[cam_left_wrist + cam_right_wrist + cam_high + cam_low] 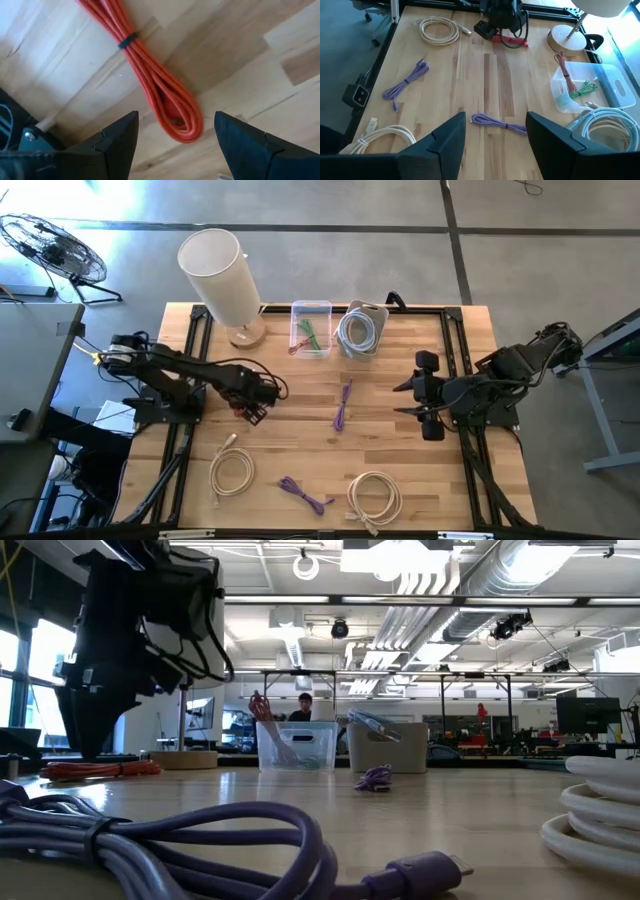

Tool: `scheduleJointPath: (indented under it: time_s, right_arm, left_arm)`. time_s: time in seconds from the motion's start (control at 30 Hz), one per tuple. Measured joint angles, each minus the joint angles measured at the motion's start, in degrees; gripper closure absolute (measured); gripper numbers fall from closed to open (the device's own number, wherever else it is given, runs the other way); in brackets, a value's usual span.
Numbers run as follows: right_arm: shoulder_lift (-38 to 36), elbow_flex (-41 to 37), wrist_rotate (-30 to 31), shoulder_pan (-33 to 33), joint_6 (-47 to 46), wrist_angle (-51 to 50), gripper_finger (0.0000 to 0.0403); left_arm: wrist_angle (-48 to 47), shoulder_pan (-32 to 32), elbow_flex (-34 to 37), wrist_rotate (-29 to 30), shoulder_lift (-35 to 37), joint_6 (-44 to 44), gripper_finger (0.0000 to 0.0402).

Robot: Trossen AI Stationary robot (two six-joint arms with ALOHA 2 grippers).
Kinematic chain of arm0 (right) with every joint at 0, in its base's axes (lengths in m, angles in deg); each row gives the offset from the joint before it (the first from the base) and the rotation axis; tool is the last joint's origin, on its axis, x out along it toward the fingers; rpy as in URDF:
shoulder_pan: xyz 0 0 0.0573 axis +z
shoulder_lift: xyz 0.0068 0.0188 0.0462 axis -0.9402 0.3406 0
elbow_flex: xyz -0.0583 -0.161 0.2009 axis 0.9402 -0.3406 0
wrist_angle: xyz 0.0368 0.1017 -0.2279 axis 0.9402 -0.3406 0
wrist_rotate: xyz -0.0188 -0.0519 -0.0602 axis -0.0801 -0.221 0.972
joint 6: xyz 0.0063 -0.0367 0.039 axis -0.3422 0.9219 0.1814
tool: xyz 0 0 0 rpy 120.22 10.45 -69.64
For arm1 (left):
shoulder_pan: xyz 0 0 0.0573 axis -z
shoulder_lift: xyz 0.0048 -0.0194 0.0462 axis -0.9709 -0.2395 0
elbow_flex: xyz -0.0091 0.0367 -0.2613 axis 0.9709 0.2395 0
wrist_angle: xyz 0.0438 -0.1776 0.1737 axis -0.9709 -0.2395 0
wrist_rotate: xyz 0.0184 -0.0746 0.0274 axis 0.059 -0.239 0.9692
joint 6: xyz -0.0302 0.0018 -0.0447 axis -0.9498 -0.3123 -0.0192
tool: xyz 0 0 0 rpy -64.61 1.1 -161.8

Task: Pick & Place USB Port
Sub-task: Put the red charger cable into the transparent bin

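A red USB cable (159,92), coiled into a long bundle and tied with a black band (128,41), lies flat on the wooden table at its left side. My left gripper (175,127) points down over the bundle's looped end. It is open, with one finger on each side of the loop and clear of it. The high view shows this gripper (253,408) covering most of the cable. From the right wrist view, the red cable (514,41) shows beneath it. My right gripper (408,398) hangs open above the table's right side, holding nothing.
Purple cables (343,404) (303,494) and white coils (231,471) (374,496) lie on the table. At the far edge stand a clear bin (311,327) with green and red cables, a grey bin (362,330) with a light blue cable, and a lamp (222,275).
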Motion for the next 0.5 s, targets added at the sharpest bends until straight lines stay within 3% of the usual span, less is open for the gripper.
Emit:
scheduleJointPath:
  time_s: [0.5]
  right_arm:
    - [0.0,0.0,-0.5,0.0,1.0,0.0,0.0203]
  left_arm:
    - [3.0,-8.5,0.1,-2.0,0.0,9.8,0.0147]
